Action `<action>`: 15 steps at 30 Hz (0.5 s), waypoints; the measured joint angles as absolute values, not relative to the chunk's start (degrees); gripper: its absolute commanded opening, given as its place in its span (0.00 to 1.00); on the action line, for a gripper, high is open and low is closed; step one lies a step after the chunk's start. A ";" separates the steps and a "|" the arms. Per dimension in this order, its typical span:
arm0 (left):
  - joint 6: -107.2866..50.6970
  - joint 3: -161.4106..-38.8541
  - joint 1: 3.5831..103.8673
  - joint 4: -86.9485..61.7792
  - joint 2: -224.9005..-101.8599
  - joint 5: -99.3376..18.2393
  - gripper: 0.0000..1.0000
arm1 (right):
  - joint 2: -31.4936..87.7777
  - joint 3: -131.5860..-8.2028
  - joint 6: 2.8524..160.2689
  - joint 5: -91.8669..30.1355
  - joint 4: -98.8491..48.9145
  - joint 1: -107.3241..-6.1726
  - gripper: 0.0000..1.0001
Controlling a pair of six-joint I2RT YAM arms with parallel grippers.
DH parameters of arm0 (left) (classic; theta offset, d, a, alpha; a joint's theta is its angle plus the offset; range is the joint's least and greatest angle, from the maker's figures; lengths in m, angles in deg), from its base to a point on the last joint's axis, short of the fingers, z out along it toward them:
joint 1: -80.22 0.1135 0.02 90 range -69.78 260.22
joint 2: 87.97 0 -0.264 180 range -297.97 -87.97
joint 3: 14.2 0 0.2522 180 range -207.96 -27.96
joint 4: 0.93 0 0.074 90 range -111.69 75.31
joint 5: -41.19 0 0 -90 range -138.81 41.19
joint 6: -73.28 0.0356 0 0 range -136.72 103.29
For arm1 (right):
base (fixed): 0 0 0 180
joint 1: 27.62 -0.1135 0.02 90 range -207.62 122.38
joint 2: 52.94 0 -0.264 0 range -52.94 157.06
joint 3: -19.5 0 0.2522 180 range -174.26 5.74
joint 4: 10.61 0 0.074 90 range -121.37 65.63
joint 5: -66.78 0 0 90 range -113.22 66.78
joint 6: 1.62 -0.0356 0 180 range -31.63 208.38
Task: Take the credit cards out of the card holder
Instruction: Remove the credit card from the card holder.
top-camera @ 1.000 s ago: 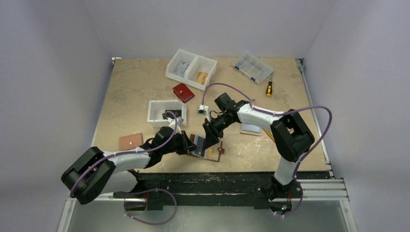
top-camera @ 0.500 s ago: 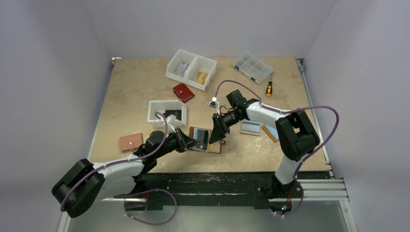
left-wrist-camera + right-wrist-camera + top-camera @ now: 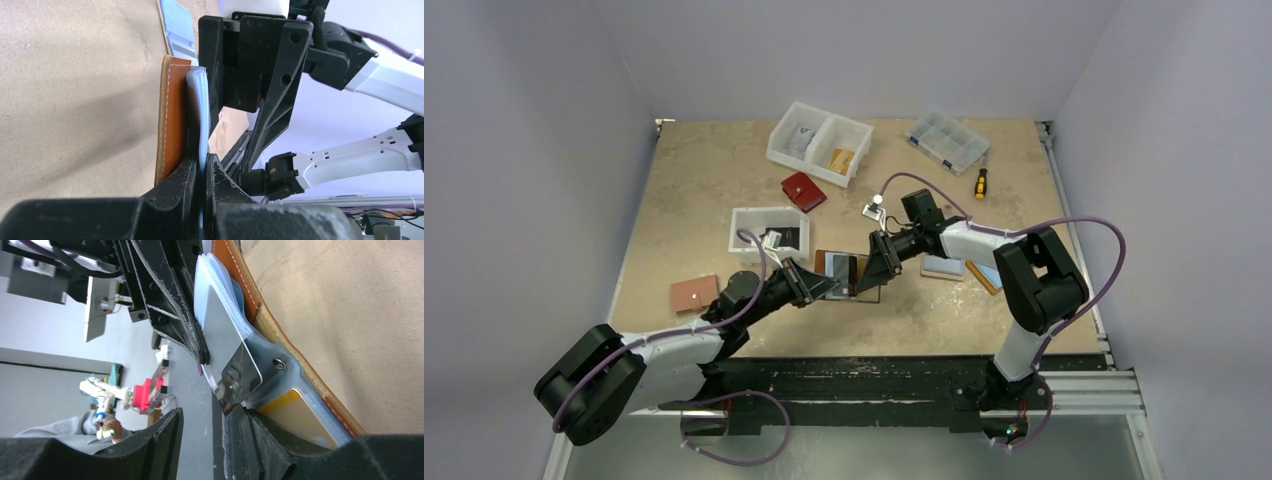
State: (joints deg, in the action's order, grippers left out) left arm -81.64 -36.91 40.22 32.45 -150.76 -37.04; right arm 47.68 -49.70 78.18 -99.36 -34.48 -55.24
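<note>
The brown card holder (image 3: 848, 274) is held open above the table between both arms. My left gripper (image 3: 202, 167) is shut on its light-blue inner panel (image 3: 198, 105), with the orange-brown cover (image 3: 172, 115) just to the left. In the right wrist view a dark grey credit card (image 3: 225, 340) sticks out of a blue sleeve, and a yellow card (image 3: 295, 412) sits in the sleeve below. My right gripper (image 3: 202, 427) is open; the grey card's end rests by the tip of one finger (image 3: 245, 440), and the card's corner lies between the jaws.
A white tray (image 3: 769, 232) with dark items stands behind the left arm, a brown square holder (image 3: 694, 293) to its left. Further back are a red wallet (image 3: 803, 191), a two-part white bin (image 3: 819, 142), a clear organizer (image 3: 946, 140) and a screwdriver (image 3: 980, 183). Open card holders lie under the right arm.
Both grippers and the holder have moved back from the table's front edge. The right gripper has risen and opened wider. The left gripper stays shut on the holder.
</note>
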 measured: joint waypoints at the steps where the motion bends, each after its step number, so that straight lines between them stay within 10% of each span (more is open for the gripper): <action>1: -81.86 -36.91 40.22 33.08 -151.04 -37.02 0.00 | 47.46 -48.78 75.91 -100.04 -31.97 -55.15 0.52; 11: -83.63 -36.91 40.19 38.70 -153.18 -36.63 0.00 | 47.09 -47.10 62.60 -102.73 -18.98 -54.08 0.00; 15: -83.74 -36.91 40.19 39.48 -153.47 -36.63 0.08 | 47.18 -46.53 60.89 -102.79 -17.37 -53.80 0.00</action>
State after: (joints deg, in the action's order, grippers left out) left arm -83.74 -36.91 40.19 39.48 -153.47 -36.63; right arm 47.18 -46.53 60.89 -102.79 -17.37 -53.80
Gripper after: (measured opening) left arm 0.043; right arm 0.021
